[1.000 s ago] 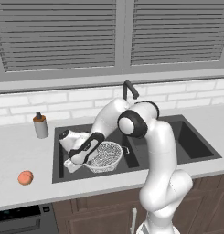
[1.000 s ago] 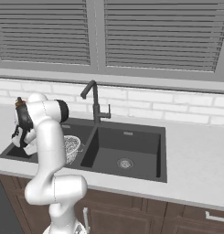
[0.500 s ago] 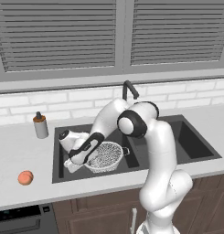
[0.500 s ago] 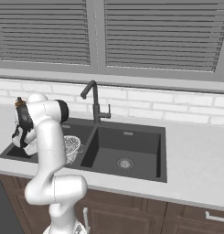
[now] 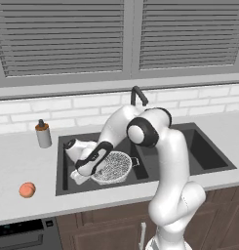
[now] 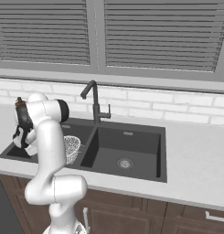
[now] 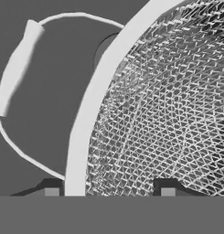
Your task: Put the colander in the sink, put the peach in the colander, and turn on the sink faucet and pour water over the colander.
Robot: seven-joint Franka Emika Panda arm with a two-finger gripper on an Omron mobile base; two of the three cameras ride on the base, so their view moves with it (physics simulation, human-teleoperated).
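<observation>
So the dark grey double-basin sink (image 5: 209, 156) has the round silvery fine-mesh colander (image 5: 113, 167) sitting in the basin under the two-finger gripper (image 5: 78, 172), so step one looks done. Hand view shows the jaws parted, one on each side of the colander's thin white rim (image 7: 93, 109), not clamping it. The tall dark gooseneck faucet (image 6: 93, 101) stands behind the jaws, untouched. The small orange-pink peach (image 5: 27, 189) is well off to their side on the counter, so peach and water are left
</observation>
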